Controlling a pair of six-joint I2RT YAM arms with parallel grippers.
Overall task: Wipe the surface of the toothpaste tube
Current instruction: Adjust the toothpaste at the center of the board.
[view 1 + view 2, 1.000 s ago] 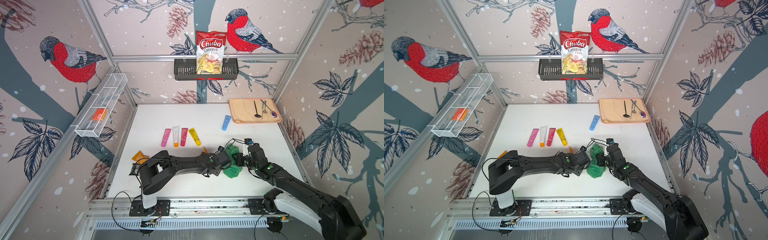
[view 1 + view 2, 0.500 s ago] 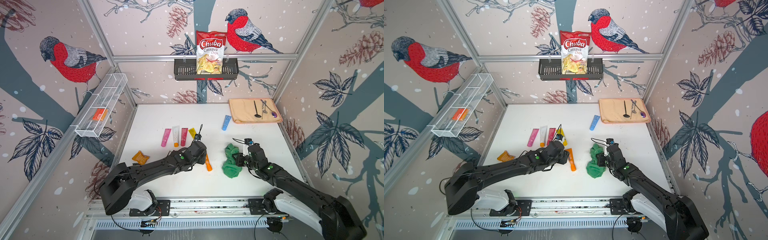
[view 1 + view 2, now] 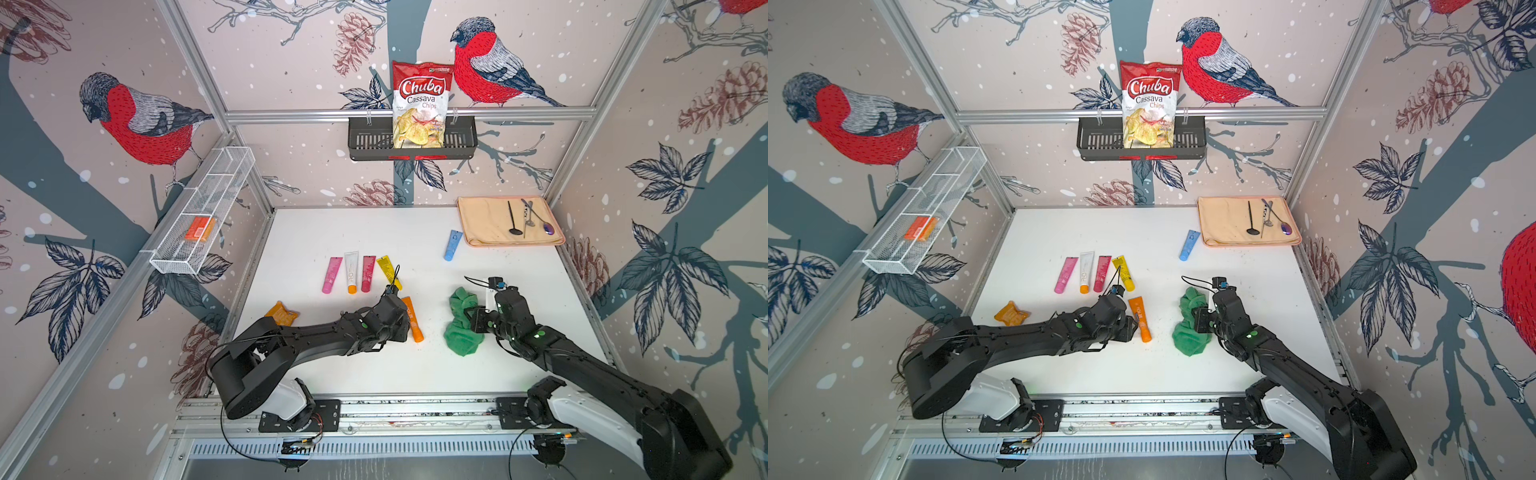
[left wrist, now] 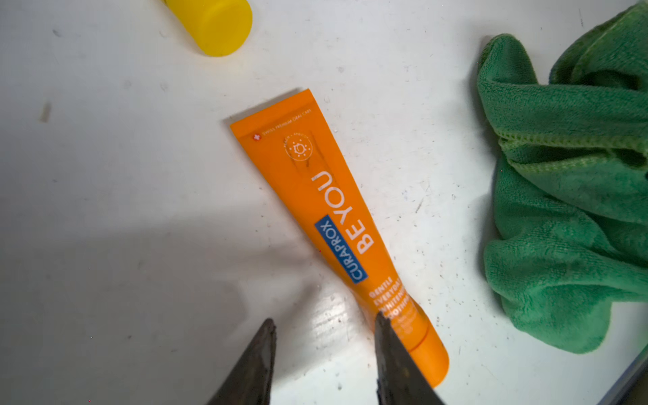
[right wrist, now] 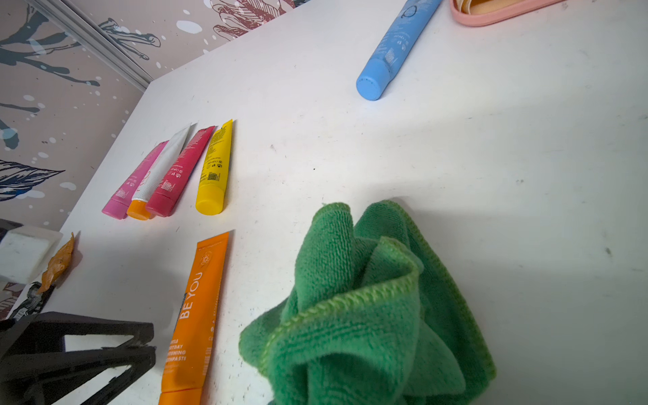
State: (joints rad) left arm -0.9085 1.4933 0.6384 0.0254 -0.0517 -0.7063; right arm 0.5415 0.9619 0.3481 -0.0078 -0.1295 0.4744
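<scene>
The orange toothpaste tube (image 3: 412, 318) (image 3: 1140, 318) lies flat on the white table, cap toward the front. My left gripper (image 4: 324, 322) (image 3: 400, 329) stands open just left of the tube's cap end. One of its fingers (image 4: 389, 347) overlaps the tube (image 4: 336, 217), and only bare table shows between the jaws. A bunched green cloth (image 3: 461, 328) (image 4: 568, 210) rests on the table to the tube's right. My right gripper (image 3: 476, 322) (image 3: 1200, 322) is shut on the cloth (image 5: 368, 315), which hides its fingers in the right wrist view.
Pink (image 3: 332, 274), white (image 3: 351, 272), red (image 3: 368, 272) and yellow (image 3: 388, 270) tubes lie in a row behind the left gripper. A blue tube (image 3: 453, 245) and a beige mat (image 3: 482, 224) with utensils sit at the back right. A crumpled orange packet (image 3: 281, 312) lies front left.
My left gripper has swung left, away from the cloth, and its jaws have narrowed. The orange tube now lies on the table beside it. The right arm has stayed put.
</scene>
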